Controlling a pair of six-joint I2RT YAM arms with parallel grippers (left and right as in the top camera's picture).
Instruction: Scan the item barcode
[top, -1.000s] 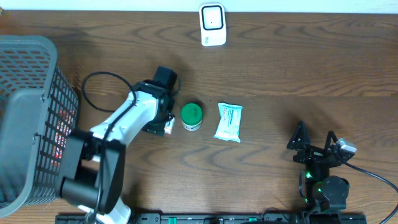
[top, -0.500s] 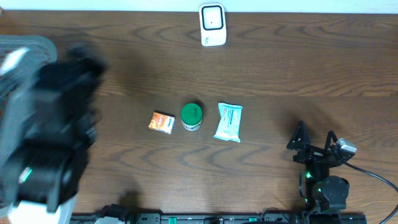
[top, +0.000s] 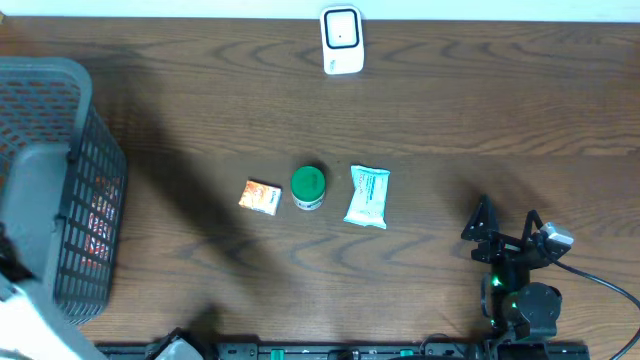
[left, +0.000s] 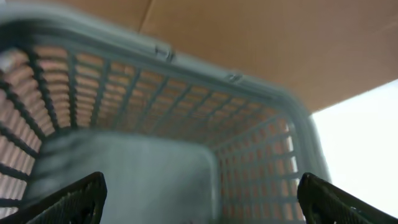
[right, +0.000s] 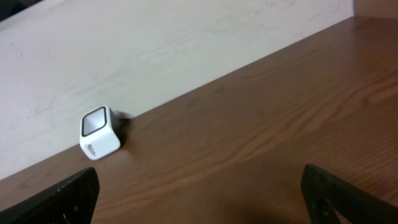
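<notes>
Now that the left arm is swinging away to the left, the orange packet (top: 261, 196) is lying alone on the tabletop (top: 450, 110). A second ago the arm was reaching over that packet, just left of the green-lidded jar (top: 308, 187). Now only a white bit of the arm is showing in the near left corner. The left tool (left: 202, 199) is hanging above the grey basket (top: 50, 75) and looking down into it. Its two fingers are standing wide apart, and nothing is sitting between them. They were opening up during that last second.

The packet, the jar and the white and teal pouch (top: 367, 196) are lying in a row in the middle of the tabletop, just beside each other. The white scanner (top: 341, 40) is standing at the far edge, well apart from them. The right tool (top: 506, 215) is resting at the near right, wide and holding nothing, and it is facing the scanner.

I am thinking the packet is put down and done with, and the left arm is going back for another thing. Some red and orange things (top: 100, 215) are showing through the basket wall. One of them may be the next item to scan. It is going to need a grab from the basket and a trip to the scanner, with its barcode turned to the window.
</notes>
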